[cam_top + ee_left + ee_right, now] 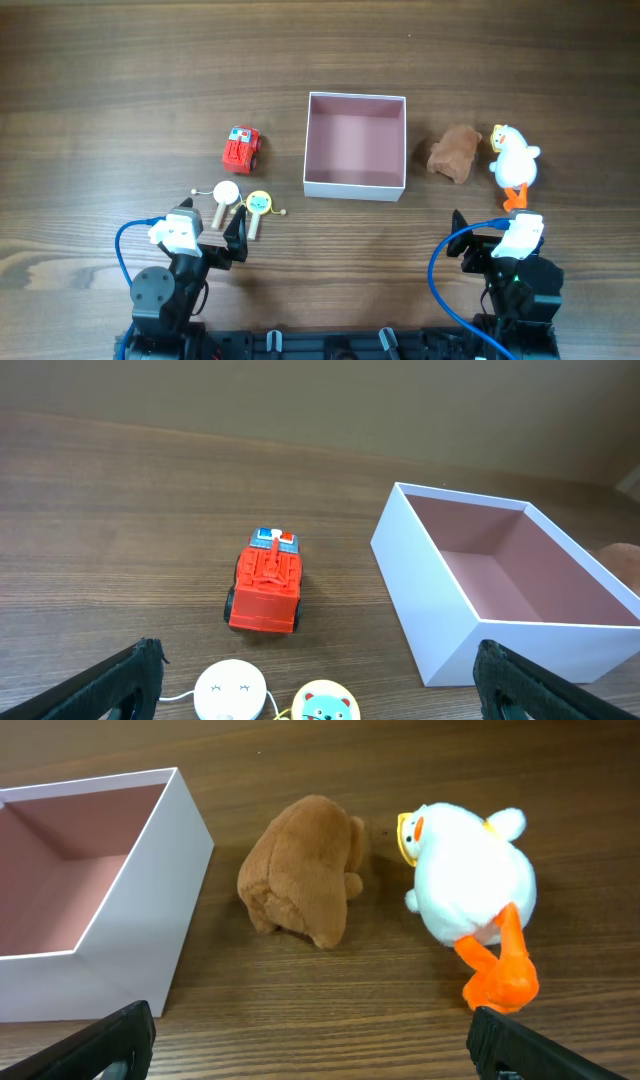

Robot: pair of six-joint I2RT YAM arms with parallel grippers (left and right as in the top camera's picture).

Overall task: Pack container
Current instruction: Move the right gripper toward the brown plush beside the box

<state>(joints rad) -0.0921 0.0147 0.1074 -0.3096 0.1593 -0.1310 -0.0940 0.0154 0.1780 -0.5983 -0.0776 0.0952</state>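
Note:
The container (355,186), a square white box with a dusty-pink inside, stands empty at the table's middle; it also shows in the left wrist view (440,610) and the right wrist view (150,910). A red toy truck (241,148) (266,582) lies left of it. Two round-faced wooden rattles (240,200) (270,693) lie in front of the truck. A brown plush (454,154) (300,885) and a white duck plush with orange feet (515,163) (470,885) lie right of the container. My left gripper (210,228) (320,680) is open just in front of the rattles. My right gripper (490,240) (310,1045) is open, near the duck's feet.
The dark wooden table (120,80) carries only these things. Blue cables loop at both arm bases (125,240) (440,265) near the front edge.

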